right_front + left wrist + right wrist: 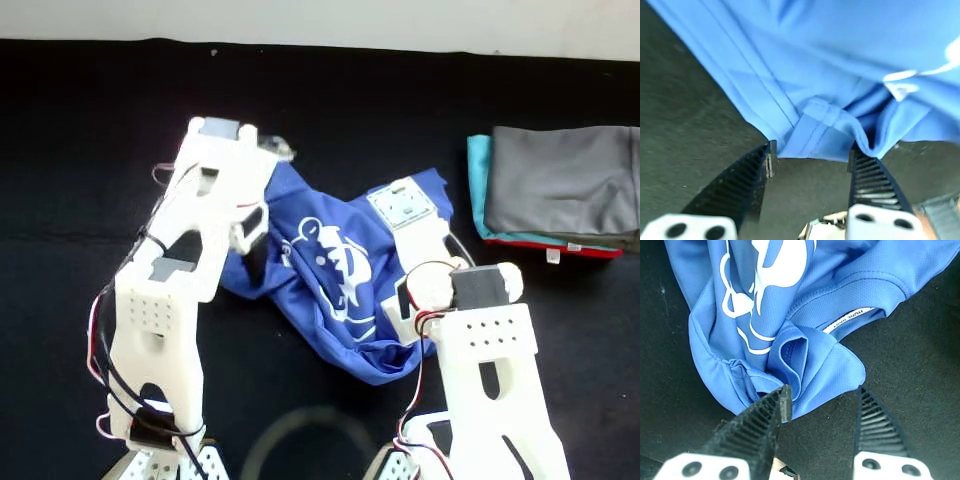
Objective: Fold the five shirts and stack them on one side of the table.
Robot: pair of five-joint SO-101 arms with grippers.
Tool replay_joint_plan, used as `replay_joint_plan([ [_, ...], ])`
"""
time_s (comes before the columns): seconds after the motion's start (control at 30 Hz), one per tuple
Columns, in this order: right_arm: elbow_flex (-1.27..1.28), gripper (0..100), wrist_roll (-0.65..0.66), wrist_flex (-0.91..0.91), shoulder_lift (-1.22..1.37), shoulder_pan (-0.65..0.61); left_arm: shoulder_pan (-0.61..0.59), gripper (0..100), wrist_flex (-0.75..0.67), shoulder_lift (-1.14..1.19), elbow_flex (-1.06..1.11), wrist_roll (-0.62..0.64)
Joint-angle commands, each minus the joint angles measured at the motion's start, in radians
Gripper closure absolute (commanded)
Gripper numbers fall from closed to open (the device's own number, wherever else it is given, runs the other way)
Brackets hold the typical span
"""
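Blue cloth lies bunched near the middle of the black-covered table: a blue shirt with a white printed figure, crumpled and unfolded, spread between the two white arms.

The left gripper hangs low over the shirt's side nearer the table's left edge. Its toothed black fingers stand apart. Their tips sit right at the hem, one on each side of a small doubled-over seam, and nothing is pinched between them.

The right gripper hangs over the collar end of the shirt, where a white neck label shows. Its fingers are spread too. One tip lies against a puckered fold of fabric; the other is over bare table just beside the shirt's edge. It grips nothing.

A stack of folded shirts sits at the table's right edge, toward the far side. It has grey on top with teal and red edges showing beneath. The blue shirt's nearest corner lies just beside the stack.
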Motion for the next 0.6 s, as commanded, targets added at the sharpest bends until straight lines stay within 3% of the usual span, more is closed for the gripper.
replay_joint_plan([
  [0.0, -0.01, 79.7, 0.011, -0.01, -0.024, 0.012, -0.016, 77, 0.018, -0.099, 0.128, -0.054],
  [0.2, -0.012, 79.7, 0.011, -0.01, -0.024, 0.012, -0.015, 77, 0.018, -0.351, 0.375, -0.097],
  [0.37, -0.012, 79.7, 0.009, -0.01, -0.024, 0.012, -0.008, 77, 0.017, -0.604, 0.43, -0.1],
  [0.57, -0.012, 79.7, 0.008, -0.01, -0.024, 0.012, -0.015, 77, -0.147, -0.625, 0.455, 0.011],
])
